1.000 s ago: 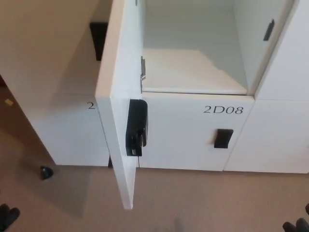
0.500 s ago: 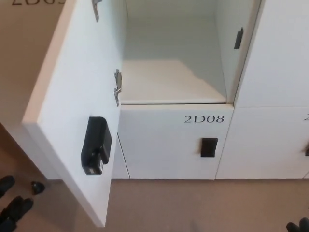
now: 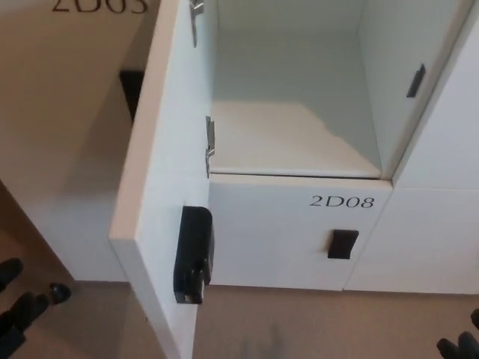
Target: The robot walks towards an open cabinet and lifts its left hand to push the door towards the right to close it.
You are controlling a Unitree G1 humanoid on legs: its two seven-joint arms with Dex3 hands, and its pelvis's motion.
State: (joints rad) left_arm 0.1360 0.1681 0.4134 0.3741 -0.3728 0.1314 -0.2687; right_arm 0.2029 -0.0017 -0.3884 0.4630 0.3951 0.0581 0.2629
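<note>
The white cabinet door [image 3: 161, 172] stands open, black lock [image 3: 193, 254] on its inner face; left hand [image 3: 15, 314] and right hand [image 3: 460, 345] finger states indeterminate.

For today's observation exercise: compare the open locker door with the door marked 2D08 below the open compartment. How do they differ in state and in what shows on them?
The open door swings out toward the camera, showing its edge and inner face; the 2D08 door sits shut, flush.

The open door carries a bulky black lock box; the 2D08 door shows a small black recessed handle.

Only the 2D08 door's number is visible.

Both are white.
</note>
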